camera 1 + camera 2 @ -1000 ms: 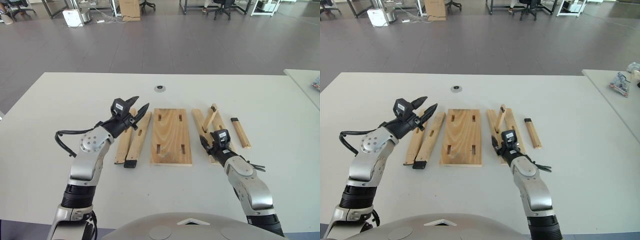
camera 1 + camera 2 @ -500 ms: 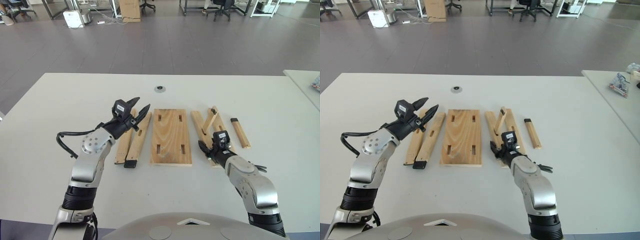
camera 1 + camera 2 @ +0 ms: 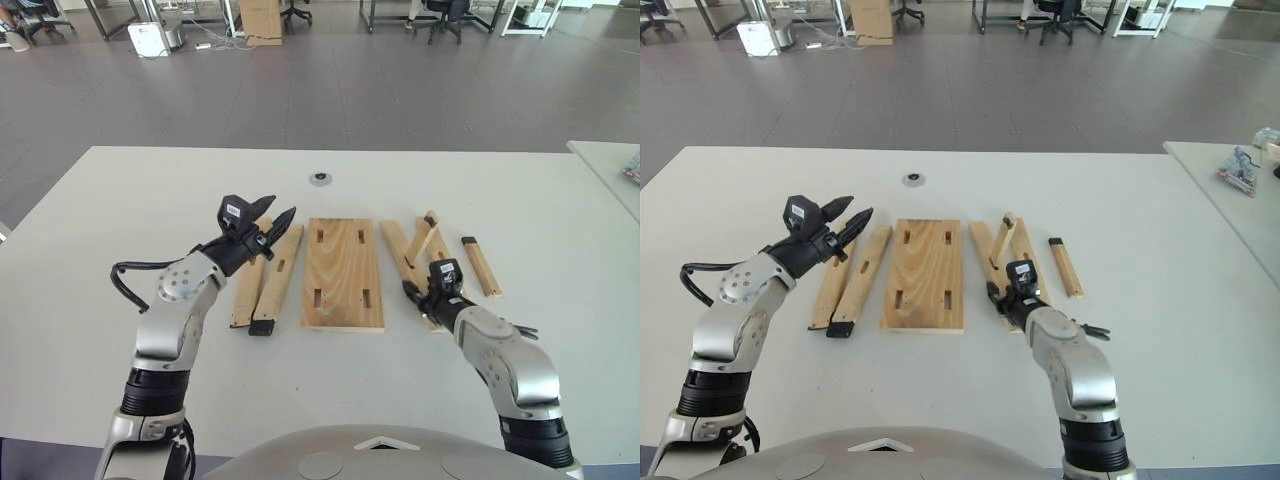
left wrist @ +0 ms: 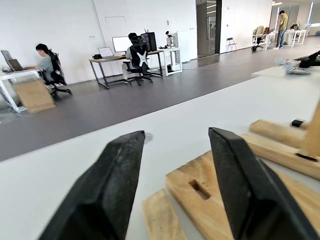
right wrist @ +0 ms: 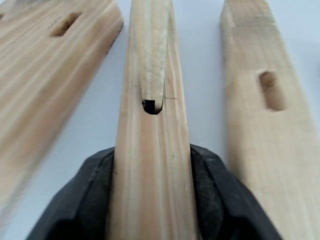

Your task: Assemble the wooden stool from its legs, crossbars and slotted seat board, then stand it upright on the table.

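Wood parts mostly loose on white table (image 3: 120,200). Pale slotted wooden seat board (image 3: 343,272) flat at centre. Two slotted wooden legs (image 3: 265,275) at left, left gripper (image 3: 280,207) hovering above them, fingers apart. Right gripper (image 3: 420,298) clamped on right-hand slotted leg (image 5: 152,165), thin tilted crossbar (image 3: 422,238) seated in its slot. Short loose crossbar (image 3: 481,265) far right. Judgement: early stage; other joints, seat fitting and standing upright all left.

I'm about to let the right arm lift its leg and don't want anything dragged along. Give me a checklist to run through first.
1. Right gripper shut on the leg: ok.
2. Crossbar seated in that leg's slot: it sits in the slot, tilted up; how firmly, cannot tell.
3. Neighbouring leg apart from the held one near the grip: ok.
4. Left gripper open and holding nothing: ok.
5. Seat board slots uncovered: ok.
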`<action>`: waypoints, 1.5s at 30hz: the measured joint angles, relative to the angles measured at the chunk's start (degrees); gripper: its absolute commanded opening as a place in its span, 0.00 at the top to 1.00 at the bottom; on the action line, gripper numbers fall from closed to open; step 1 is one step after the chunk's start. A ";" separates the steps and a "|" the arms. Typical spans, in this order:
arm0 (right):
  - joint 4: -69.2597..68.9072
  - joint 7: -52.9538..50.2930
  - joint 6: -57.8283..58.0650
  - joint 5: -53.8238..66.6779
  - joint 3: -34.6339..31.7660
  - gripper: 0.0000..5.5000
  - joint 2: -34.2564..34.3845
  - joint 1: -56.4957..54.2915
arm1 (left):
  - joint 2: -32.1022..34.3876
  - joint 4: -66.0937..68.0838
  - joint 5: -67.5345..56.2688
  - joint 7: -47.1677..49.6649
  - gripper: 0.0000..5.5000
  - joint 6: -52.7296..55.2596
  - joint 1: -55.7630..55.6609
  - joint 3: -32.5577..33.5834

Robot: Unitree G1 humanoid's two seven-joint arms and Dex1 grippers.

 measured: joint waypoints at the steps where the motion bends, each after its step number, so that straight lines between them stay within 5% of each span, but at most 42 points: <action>1: 1.09 0.92 -0.32 1.22 -2.97 0.62 -0.84 -1.98 | 0.29 0.04 -3.49 -1.07 0.57 2.73 -1.48 1.81; 4: -1.60 8.24 -2.09 10.28 -8.27 0.62 -2.63 -12.64 | 3.22 0.09 -16.44 -6.96 0.57 13.31 -6.80 5.65; 8: -7.53 16.21 2.99 28.10 -10.69 0.62 -2.55 -20.01 | 4.49 1.54 -35.35 -9.03 0.43 28.97 -16.62 9.84; 16: -5.68 16.58 9.77 54.58 -18.93 0.62 -5.99 -25.71 | 4.49 8.21 -53.28 -5.79 0.19 38.13 -26.08 15.89; 32: -4.06 18.55 12.56 68.72 -9.90 0.62 -16.82 -23.23 | 7.13 8.57 -60.82 -9.32 0.19 45.04 -27.36 13.07; 45: -3.69 19.02 10.31 71.10 -7.08 0.62 -18.90 -23.14 | 7.55 7.62 -60.54 -9.15 0.62 43.23 -25.74 13.00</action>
